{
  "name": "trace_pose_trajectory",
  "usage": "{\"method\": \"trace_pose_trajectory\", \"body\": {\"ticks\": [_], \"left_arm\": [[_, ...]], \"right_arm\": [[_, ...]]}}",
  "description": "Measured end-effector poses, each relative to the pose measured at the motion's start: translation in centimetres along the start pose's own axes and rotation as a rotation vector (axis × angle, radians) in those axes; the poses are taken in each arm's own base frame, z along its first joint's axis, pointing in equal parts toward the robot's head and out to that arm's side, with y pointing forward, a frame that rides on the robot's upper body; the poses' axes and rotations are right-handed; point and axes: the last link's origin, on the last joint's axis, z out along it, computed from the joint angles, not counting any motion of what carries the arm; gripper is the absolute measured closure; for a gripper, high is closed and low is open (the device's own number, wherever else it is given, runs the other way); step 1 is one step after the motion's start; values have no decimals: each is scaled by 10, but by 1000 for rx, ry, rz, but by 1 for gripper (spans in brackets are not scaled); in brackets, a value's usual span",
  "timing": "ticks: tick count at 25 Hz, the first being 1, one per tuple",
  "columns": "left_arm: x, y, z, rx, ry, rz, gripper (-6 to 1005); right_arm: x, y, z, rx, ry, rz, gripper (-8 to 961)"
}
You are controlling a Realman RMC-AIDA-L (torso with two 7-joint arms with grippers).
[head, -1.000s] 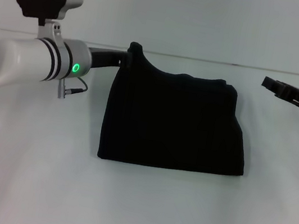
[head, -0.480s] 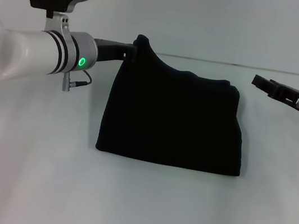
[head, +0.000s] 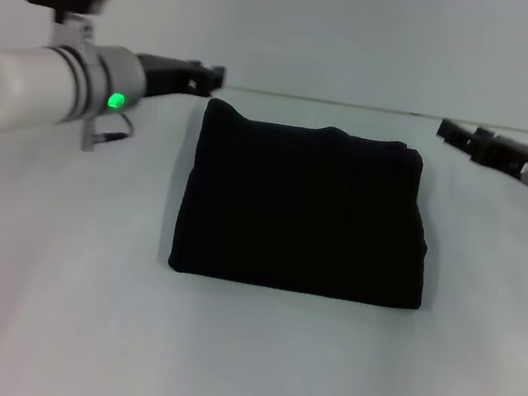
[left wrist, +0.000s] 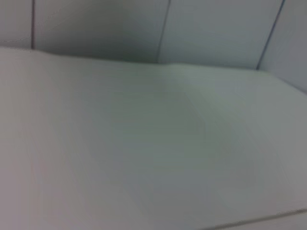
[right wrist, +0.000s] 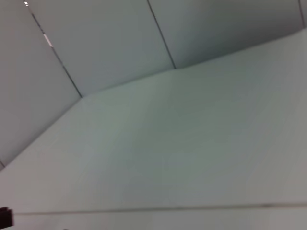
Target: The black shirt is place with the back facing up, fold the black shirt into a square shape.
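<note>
Two grippers are in the head view, neither touching the cloth. The left gripper hangs just off the far left corner of the black shirt, apart from the fabric and holding nothing; whether its fingers are spread or closed I cannot tell, since they show only as a dark stub. The right gripper sits off the far right corner, a little farther from the cloth, also empty, and its finger spacing is equally unreadable. Both wrist views show only bare white table and wall panels, with no cloth, apart from a dark gripper tip at the lower left corner of the right one.

One black shirt lies in the middle of the white table as a compact, roughly square bundle, its near edge straight and its layers stacked. No print is visible on the upper face. By my judgement the folding is essentially done.

What could go wrong from here is mostly disturbance. The far left corner looks slightly raised, so a gripper passing low across it could catch the top layer and drag the fold open. The right edge bulges a little; soft stacked fabric may relax and spread, spoiling the square outline. A gripper swinging inward could also push the bundle askew.
</note>
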Motion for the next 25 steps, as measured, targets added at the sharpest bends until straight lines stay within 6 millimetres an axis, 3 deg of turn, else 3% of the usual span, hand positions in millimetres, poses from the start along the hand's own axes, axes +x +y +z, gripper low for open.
{"method": "trace_pose_trajectory", "body": {"ticks": [1,4,5,7,8,12,20,25], "left_arm": [[2,-5,-5,6,15,-4,706],[7,-7,-28,-77,72,-16,604],[7,-7,-28,-77,72,-16,569],[10,3,-46,-204,94,6,501],[6,12,-56,-311,83,29,455],[-3,24,-70,-470,69,95,272],[-20,35,-81,-590,11,261,126],[-19,31,-71,-533,-50,360,93]], "right_arm": [[-3,0,-2,-8,-9,-10,357],[-10,1,-11,-60,-37,-43,258],[-13,2,-15,-90,-47,-58,258],[-15,3,-23,-135,-58,-91,258],[-15,2,-28,-160,-60,-117,257],[-13,7,-43,-268,-44,-245,257],[-10,18,-58,-409,62,-442,263],[-16,24,-44,-397,142,-529,265]]}}
